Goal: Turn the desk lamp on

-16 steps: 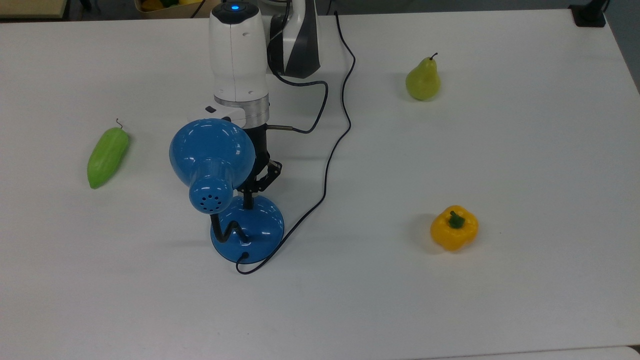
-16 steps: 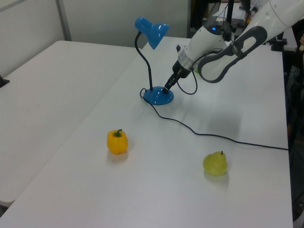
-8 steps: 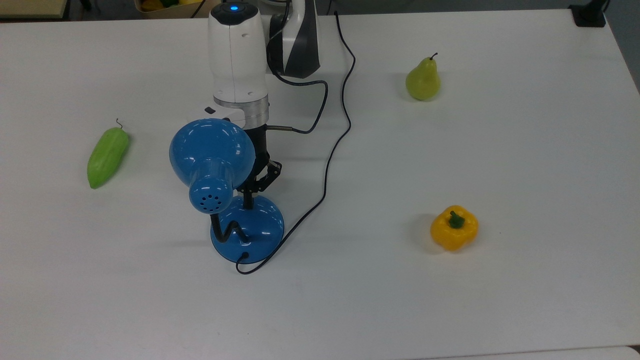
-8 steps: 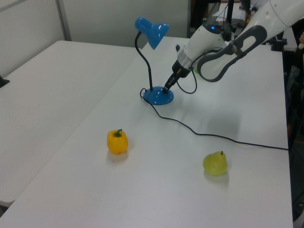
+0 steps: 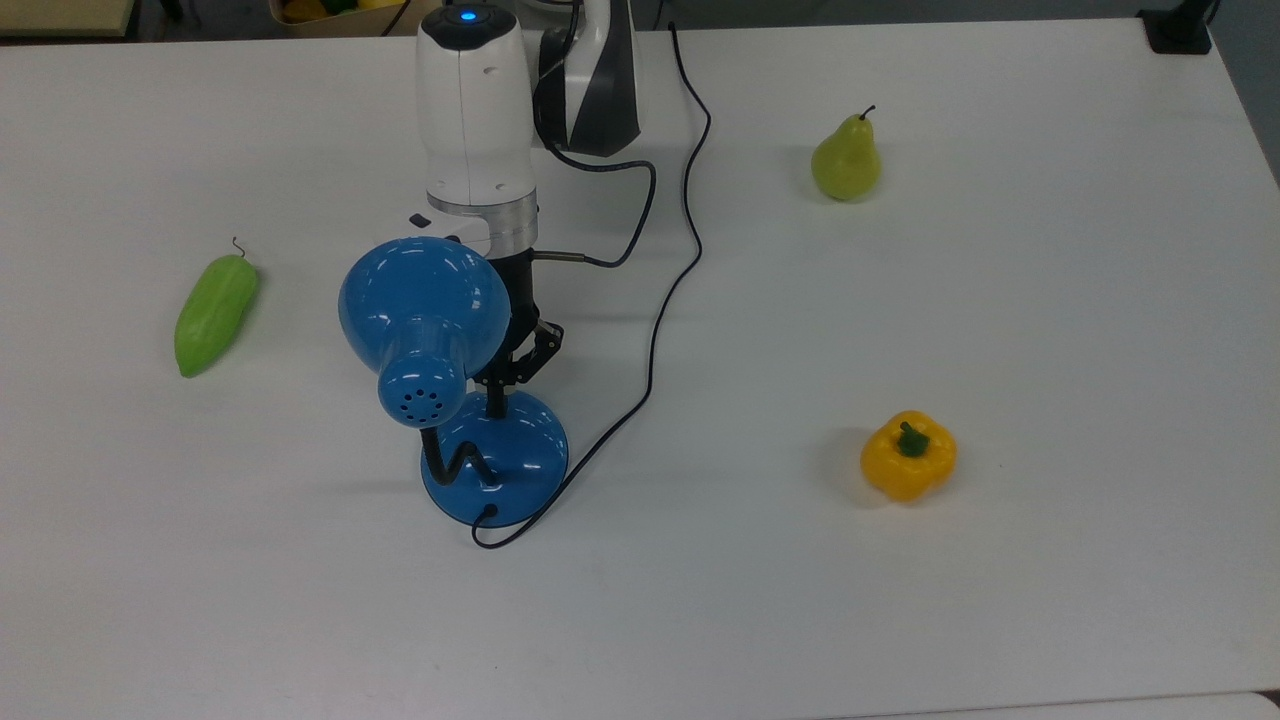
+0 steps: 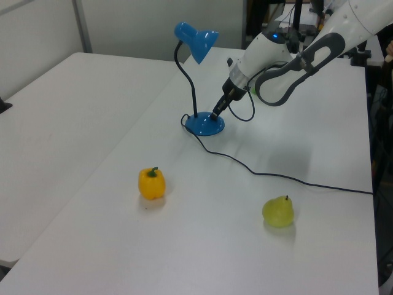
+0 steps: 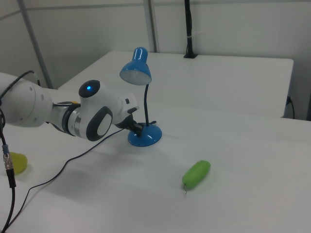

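On white table [image 5: 1050,320]: gripper [image 5: 495,403] tip touching desk lamp [image 5: 497,455] base; finger state unclear.

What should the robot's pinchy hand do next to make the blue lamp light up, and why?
Probably press a little further down on the desk lamp's base. The gripper tip already sits on the domed base in the top view, where a switch would be, and the shade looks unlit in the right view.

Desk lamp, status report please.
End effector down on the desk lamp base, by the gooseneck. Shade looks unlit in the right view. Cord trails alongside; nothing blocking.
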Action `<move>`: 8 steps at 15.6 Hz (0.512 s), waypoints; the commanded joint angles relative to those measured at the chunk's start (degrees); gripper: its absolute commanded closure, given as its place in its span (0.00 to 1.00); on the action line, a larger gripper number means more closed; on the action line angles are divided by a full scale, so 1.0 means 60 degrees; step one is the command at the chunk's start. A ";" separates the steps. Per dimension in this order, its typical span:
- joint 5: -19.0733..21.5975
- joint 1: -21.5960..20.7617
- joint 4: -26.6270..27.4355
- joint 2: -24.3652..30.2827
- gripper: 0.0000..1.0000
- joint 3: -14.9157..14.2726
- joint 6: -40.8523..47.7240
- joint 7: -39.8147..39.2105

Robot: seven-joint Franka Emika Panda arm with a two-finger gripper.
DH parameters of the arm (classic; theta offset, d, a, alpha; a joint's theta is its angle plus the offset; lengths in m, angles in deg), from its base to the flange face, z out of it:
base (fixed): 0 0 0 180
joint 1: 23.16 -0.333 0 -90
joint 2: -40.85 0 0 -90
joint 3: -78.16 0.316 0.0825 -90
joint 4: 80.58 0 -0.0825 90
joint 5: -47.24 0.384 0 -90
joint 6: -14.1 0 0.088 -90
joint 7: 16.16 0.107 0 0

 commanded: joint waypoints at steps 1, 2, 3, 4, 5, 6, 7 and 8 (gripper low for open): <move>-0.0110 0.0031 -0.0090 -0.0177 1.00 -0.0072 0.0292 0.0119; -0.0124 0.0060 -0.0090 -0.0177 1.00 -0.0072 0.0292 0.0090; -0.0124 0.0060 -0.0090 -0.0177 1.00 -0.0087 0.0292 0.0076; -0.0139 0.0075 -0.0090 -0.0177 1.00 -0.0087 0.0292 0.0075; -0.0139 0.0075 -0.0090 -0.0177 1.00 -0.0116 0.0292 0.0061; -0.0139 0.0075 -0.0090 -0.0177 1.00 -0.0174 0.0292 0.0032; -0.0139 0.0075 -0.0090 -0.0163 1.00 -0.0189 0.0292 0.0032; -0.0153 0.0090 -0.0090 -0.0119 1.00 -0.0189 0.0292 0.0032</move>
